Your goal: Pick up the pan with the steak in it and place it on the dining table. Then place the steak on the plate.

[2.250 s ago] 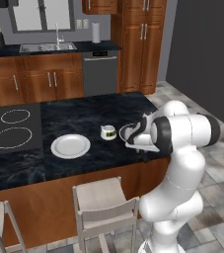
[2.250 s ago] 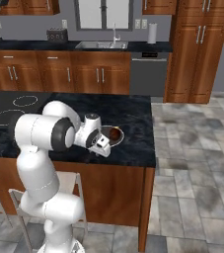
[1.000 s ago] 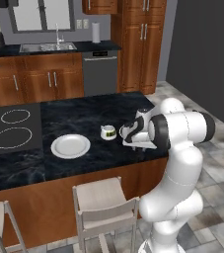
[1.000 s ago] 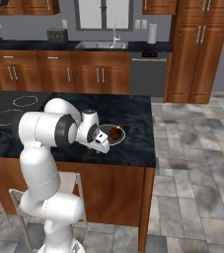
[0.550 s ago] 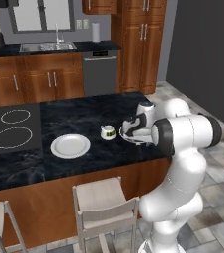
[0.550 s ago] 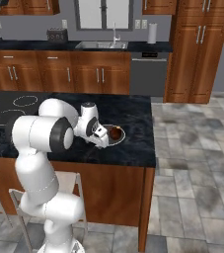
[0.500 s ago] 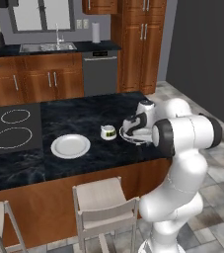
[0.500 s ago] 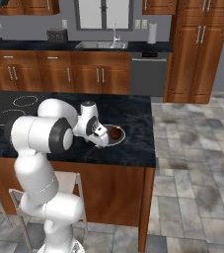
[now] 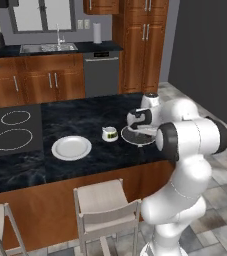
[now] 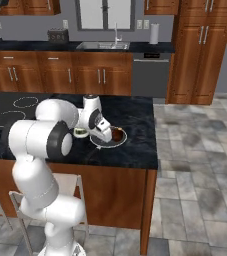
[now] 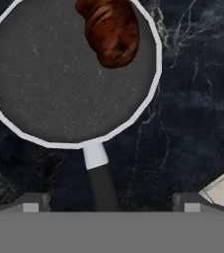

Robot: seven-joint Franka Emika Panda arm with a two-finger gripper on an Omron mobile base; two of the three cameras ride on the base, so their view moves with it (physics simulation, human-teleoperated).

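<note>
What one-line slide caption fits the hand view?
Open gripper above the black handle of the dark round pan on the black stone dining table, reddish-brown steak inside.

Small white cup-like bowl (image 9: 109,133) on black stone top. Two white burner rings (image 9: 12,130) at top's left end. Two pale stools (image 9: 106,206) in front. Steel sink (image 9: 46,47), dishwasher (image 9: 101,74), toaster (image 10: 58,35), paper towel roll (image 9: 97,33) along back counter.

Home kitchen, wood cabinets (image 9: 50,85), steel sink (image 9: 45,48), dishwasher (image 9: 101,75)
</note>
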